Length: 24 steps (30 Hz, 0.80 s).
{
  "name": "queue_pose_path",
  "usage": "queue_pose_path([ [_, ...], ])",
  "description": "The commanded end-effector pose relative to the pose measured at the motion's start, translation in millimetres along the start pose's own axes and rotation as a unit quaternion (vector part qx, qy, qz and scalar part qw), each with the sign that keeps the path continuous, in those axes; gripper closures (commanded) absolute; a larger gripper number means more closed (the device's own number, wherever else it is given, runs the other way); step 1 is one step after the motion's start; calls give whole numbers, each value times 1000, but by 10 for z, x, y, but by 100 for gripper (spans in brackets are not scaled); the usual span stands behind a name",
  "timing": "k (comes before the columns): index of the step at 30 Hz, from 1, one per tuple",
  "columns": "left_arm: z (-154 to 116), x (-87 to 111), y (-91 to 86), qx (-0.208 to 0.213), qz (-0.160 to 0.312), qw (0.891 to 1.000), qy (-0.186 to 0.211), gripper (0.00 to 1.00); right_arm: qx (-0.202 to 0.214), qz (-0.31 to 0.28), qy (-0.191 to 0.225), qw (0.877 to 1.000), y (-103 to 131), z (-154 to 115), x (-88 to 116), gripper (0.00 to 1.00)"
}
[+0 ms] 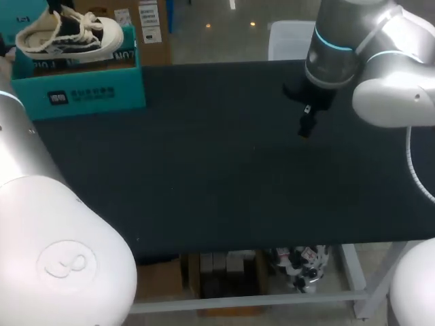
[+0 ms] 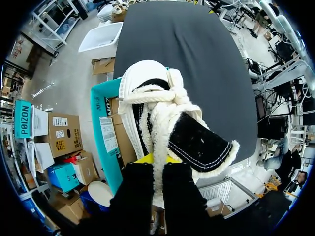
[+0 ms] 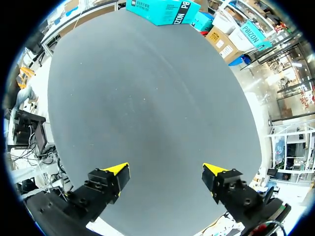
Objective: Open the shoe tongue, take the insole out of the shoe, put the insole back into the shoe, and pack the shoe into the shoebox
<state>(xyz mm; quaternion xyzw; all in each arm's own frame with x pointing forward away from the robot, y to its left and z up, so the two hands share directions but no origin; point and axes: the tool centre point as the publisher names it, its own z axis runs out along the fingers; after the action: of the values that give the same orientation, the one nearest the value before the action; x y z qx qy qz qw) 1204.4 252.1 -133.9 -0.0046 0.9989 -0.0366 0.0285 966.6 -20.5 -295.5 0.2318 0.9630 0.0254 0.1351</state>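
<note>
A black canvas shoe (image 1: 68, 34) with a white sole, white laces and fleece lining hangs over the open teal shoebox (image 1: 81, 92) at the table's back left corner. In the left wrist view my left gripper (image 2: 155, 160) is shut on the fleecy edge of the tongue of the shoe (image 2: 147, 93). The toe points away from the gripper, and the shoebox (image 2: 98, 128) lies under the shoe. My right gripper (image 1: 306, 125) hangs over the back right part of the table. Its fingers (image 3: 166, 174) stand wide open with nothing between them. The insole is not in sight.
The dark tabletop (image 1: 204, 170) stretches between the shoebox and my right gripper. My left arm's white body (image 1: 47, 224) fills the near left corner. The table's front edge (image 1: 272, 248) runs across the near side.
</note>
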Motion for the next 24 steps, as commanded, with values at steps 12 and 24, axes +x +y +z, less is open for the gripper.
queue_pose_path([
  [12, 874, -684, 252, 38, -19, 979, 198, 100, 0, 0, -1, 1000, -4, -2, 4, 0],
  [24, 1365, -758, 252, 33, -12, 971, 237, 0, 0, 0, -1, 1000, -4, -2, 4, 0],
])
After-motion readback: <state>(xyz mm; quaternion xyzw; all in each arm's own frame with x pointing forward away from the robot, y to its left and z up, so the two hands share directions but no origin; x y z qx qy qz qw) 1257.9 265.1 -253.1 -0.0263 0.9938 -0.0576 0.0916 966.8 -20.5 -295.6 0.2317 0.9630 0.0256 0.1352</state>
